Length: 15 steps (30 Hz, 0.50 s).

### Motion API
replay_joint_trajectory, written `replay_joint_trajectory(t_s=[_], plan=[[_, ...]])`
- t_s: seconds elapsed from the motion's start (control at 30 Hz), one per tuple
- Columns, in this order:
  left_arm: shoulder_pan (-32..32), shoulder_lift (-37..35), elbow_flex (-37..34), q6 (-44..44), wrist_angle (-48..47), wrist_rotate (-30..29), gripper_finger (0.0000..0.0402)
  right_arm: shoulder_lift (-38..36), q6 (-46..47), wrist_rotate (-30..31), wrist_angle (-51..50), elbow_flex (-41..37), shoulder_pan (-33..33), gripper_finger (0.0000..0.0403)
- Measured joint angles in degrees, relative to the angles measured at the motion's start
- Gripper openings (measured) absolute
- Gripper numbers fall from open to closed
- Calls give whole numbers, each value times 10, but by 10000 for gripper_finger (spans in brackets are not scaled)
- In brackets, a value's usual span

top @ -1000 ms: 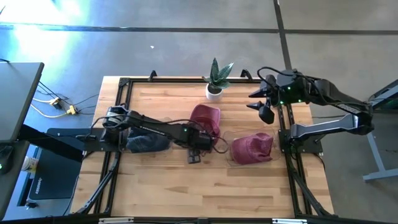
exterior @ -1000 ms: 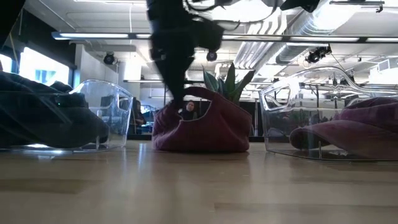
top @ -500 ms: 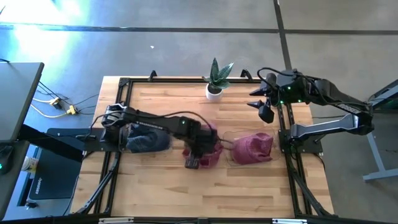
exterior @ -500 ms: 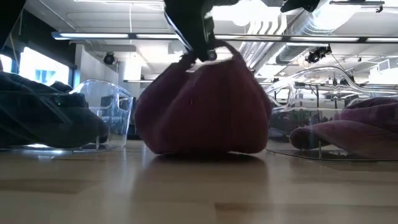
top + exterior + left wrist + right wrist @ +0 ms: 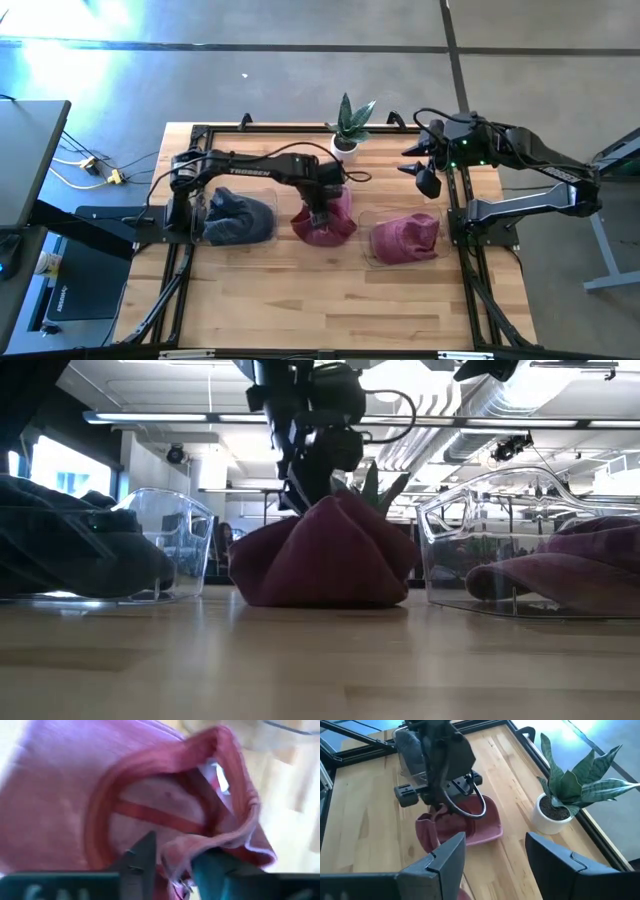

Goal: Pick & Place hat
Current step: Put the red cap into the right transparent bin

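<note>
From above, the maroon hat (image 5: 323, 222) lies crumpled on the wooden table (image 5: 260, 300), between the clear stand holding a dark grey hat (image 5: 238, 219) and the one holding another maroon hat (image 5: 406, 238). The left gripper (image 5: 320, 213) is directly over it; half a second ago the hat sat nearer the front edge. The right gripper (image 5: 424, 172) hangs at the far right, near the potted plant (image 5: 347, 128).

At table height the hat (image 5: 322, 553) rests bunched into folds, lower than the lifted bulge it made before.

The left wrist view shows ribbed fabric with its brim band (image 5: 150, 815), a fold loose between the opening fingers (image 5: 142, 862).

The right wrist view (looking across) shows its own fingers (image 5: 447, 857) wide apart, holding nothing.
</note>
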Motion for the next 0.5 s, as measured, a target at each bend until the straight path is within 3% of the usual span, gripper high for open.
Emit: replay_joint_trajectory(t_s=[0.1, 0.2, 0.33, 0.5], plan=[[13, 0, 2, -18, -26, 23, 152, 0, 11, 0, 0, 0, 0, 200], [22, 0, 28, -95, -88, -25, 173, 0, 16, 0, 1, 0, 0, 200], [17, -20, 79, -147, -199, -77, 173, 0, 29, 3, 1, 0, 0, 201], [-25, -23, 96, -141, -220, -14, 156, 0, 32, 10, 2, 0, 0, 201]])
